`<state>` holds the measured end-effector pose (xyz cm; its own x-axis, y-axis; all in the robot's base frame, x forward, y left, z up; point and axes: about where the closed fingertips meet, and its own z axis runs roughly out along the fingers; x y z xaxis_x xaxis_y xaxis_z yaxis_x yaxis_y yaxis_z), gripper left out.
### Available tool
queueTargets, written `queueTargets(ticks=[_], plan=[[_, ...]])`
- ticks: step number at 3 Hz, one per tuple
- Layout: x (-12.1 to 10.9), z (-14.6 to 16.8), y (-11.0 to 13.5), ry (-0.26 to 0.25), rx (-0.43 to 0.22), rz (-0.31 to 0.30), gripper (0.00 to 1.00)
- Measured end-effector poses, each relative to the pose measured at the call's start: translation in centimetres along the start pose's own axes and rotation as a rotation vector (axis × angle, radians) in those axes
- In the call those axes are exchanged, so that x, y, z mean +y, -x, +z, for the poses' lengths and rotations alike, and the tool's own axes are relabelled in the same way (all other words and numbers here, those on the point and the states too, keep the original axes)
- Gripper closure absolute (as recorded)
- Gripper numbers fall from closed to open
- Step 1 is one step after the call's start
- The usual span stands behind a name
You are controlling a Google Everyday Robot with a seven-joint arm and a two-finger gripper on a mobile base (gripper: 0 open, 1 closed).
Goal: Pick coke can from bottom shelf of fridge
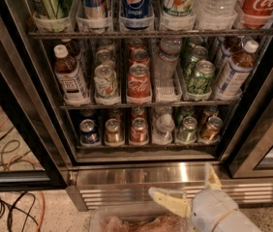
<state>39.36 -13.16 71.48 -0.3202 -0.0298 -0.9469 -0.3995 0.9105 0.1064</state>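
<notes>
The fridge stands open in front of me. On its bottom shelf a small red coke can stands upright in the middle lane, between a gold-brown can and a clear bottle. A blue-and-silver can is at the far left. My gripper is low at the bottom right, in front of the ribbed steel base, below and to the right of the coke can. Its cream fingers are spread open and hold nothing.
The middle tier holds another red cola can, green cans and tea bottles. The top tier holds tall cans and bottles. A clear tub sits at the bottom edge. Cables lie on the floor at left. A glass door is at right.
</notes>
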Motion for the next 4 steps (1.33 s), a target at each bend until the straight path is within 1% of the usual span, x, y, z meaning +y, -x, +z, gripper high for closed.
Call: queueTargets(ticks=[1,2,3,4], plan=[[4.1,0.7,-1.3,0.094,-0.078,-0.126,0.00],[7.1,0.2,-0.9,0.048,-0.151,-0.271,0.00],[14.5,1.2,0.7,0.120,-0.260,-0.319,0.00],[15.7,1.8,1.1,0.122,-0.308,-0.301,0.00]])
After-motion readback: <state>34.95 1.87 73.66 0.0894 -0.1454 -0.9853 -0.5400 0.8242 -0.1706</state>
